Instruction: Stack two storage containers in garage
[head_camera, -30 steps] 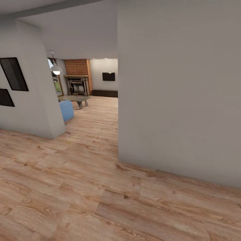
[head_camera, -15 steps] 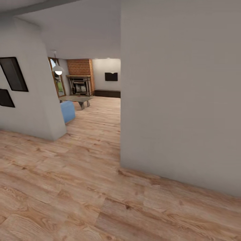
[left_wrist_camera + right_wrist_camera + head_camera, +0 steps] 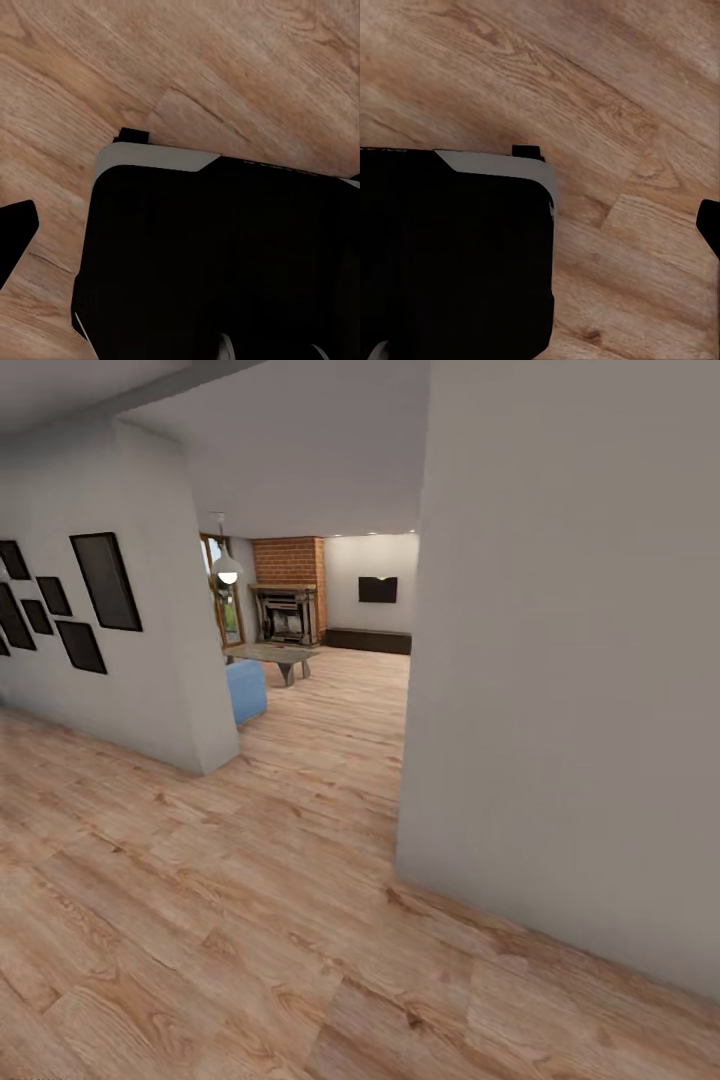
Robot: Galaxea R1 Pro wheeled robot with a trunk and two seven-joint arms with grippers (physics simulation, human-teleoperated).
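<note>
The living room was seen far ahead through an opening between two grey walls, with its brick fireplace, low table and blue sofa; no storage containers could be made out. The step in hand was judged to be the approach drive; next, passage between the left wall corner and right wall was called for. Both arms were pointed down over the robot's dark base and plank floor; whether either gripper was open or held anything could not be told.
</note>
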